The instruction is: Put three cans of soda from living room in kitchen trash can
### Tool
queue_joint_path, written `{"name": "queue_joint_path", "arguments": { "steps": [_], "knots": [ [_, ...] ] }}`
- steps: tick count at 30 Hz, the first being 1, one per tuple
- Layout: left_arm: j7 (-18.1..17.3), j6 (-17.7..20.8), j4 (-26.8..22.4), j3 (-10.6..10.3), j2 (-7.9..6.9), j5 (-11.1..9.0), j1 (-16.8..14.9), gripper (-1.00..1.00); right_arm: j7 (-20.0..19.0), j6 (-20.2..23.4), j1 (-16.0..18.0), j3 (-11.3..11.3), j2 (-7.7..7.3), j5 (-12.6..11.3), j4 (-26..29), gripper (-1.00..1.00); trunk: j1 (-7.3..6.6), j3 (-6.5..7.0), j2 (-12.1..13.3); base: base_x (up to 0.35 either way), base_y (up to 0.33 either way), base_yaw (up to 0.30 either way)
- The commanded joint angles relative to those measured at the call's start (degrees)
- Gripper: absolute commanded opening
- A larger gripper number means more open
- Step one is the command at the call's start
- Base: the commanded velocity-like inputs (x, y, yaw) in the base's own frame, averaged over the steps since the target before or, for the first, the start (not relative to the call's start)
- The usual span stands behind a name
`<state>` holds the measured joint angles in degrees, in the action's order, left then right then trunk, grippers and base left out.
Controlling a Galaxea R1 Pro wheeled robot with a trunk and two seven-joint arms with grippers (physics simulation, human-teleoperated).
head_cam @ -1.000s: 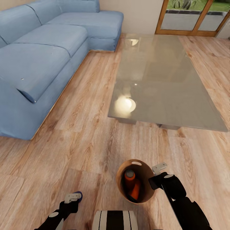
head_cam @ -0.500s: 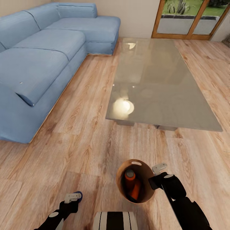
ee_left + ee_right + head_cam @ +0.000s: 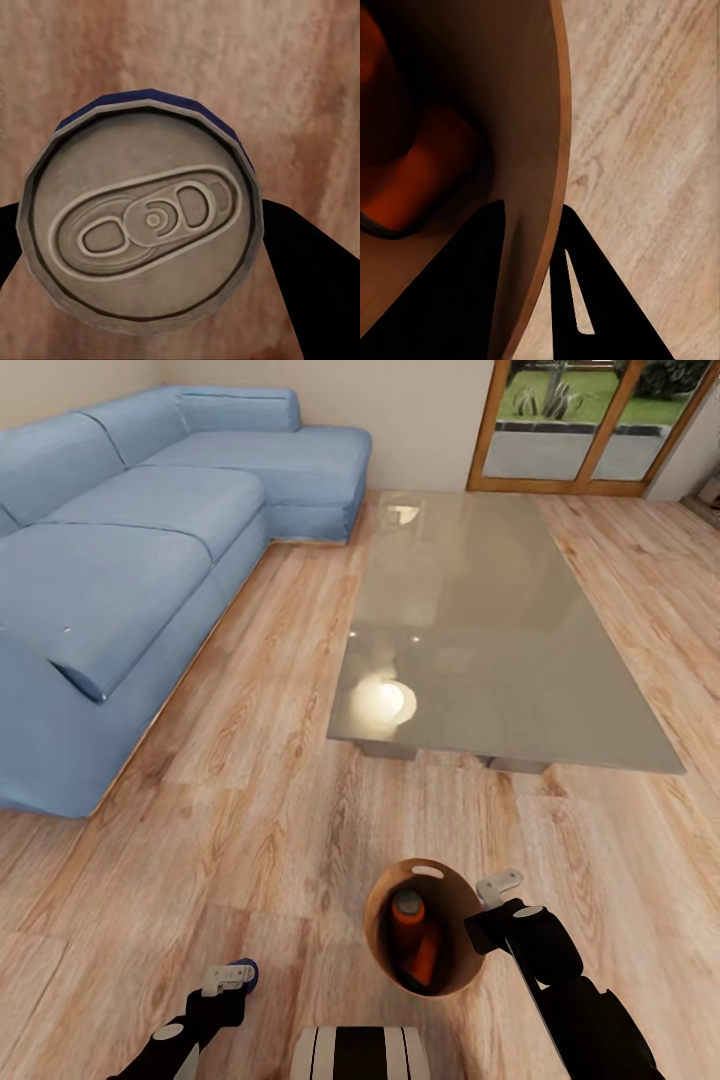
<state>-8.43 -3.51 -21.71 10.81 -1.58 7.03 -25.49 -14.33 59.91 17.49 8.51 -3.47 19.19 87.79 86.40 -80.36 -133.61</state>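
Right end effector (image 3: 492,908): pinched onto the rim wall of the tash can (image 3: 380,920), one finger inside and one outside, carrying the bin just beside the robot's front.
Left end effector (image 3: 228,978): closed around the dark blue can (image 3: 142,225), its silvery pull-tab end facing the wrist camera and black fingers on either side.
Orange cans (image 3: 412,940): inside the bin held by the right end effector; I make out two orange shapes leaning together, one with its grey end up.
Surroundings: wood plank floor (image 3: 250,800) below both end effectors; the glass desk (image 3: 490,630) ahead of them with no cans on it, the blue sofa (image 3: 120,560) beyond the left end effector, glass doors (image 3: 580,430) at the far wall.
Stage, as I judge it: all three cans are collected, the blue one not yet in the bin; the kitchen is not in view.
Risk, bin: a grip on the thin rim alone lets the bin swing or slip when the base turns, and a tilt would spill the orange cans.
Risk, blue can: a smooth cylinder gripped across its sides may slide out on a jolt and roll under the sofa or desk.
Risk, route: the desk corner and sofa edge lie near the turning path.
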Motion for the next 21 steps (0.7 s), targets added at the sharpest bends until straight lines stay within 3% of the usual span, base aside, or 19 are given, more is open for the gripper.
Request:
{"name": "queue_joint_path", "arguments": {
  "steps": [1,15,21],
  "knots": [
    [0.0,0.0,0.0,0.0,0.00,0.0,0.0,-1.00,-0.1,0.1,0.0,0.0,0.00,-0.9,0.0,-1.00,0.00,0.10,0.0,0.000,0.000,-0.003],
    [0.0,0.0,0.0,0.0,0.00,0.1,0.0,-1.00,-0.1,0.1,0.0,0.1,-0.04,-0.9,0.0,-1.00,0.00,1.41,0.0,0.000,0.000,0.000],
    [-0.1,0.8,0.1,0.2,-0.03,0.0,0.0,-1.00,-0.1,0.1,0.0,0.0,-0.04,-0.9,0.0,-1.00,-1.32,3.05,2.4,0.000,0.000,0.000]
  ]
}}
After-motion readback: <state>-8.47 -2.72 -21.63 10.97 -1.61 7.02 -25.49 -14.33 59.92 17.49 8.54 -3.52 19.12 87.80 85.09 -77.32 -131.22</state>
